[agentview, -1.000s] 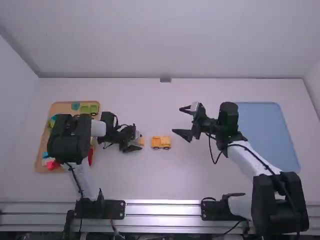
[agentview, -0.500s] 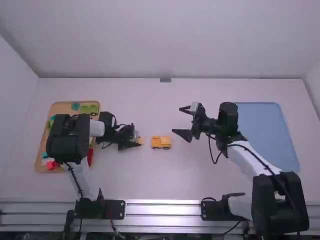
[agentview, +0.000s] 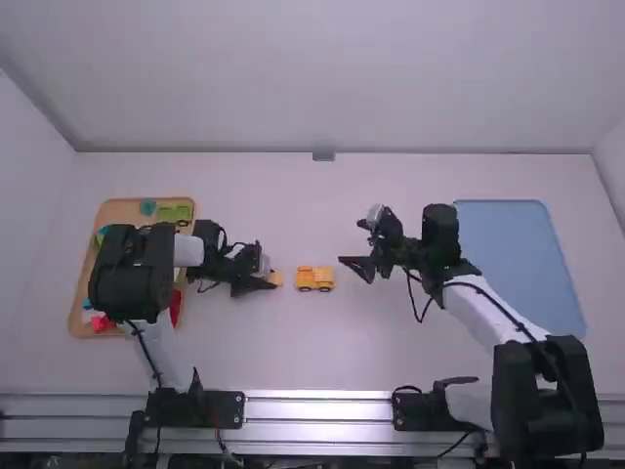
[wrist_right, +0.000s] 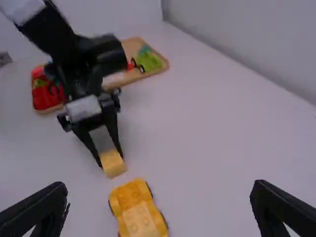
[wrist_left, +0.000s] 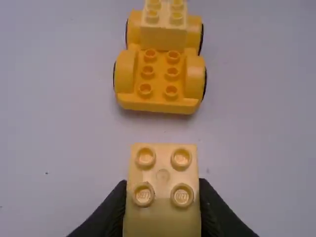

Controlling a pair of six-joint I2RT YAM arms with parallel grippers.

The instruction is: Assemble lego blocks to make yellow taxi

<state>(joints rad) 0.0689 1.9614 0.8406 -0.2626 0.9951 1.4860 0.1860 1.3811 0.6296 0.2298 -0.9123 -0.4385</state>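
The yellow wheeled base stands mid-table in the high view, a paler block stacked on its right part and bare studs on the left part. Just left of it, my left gripper is shut on a pale yellow block; in the left wrist view that gripper clasps the block by its sides, studs up, apart from the base. My right gripper is to the right of the base; in the right wrist view the gripper is spread wide with nothing between its fingers.
A wooden tray of coloured blocks lies at the left, partly under the left arm. A blue mat lies on the right, beside the right arm.
The right gripper has turned a little, and its fingers are still spread wide. My left gripper has stayed nearly in place with its block. The wheeled base has stayed put.
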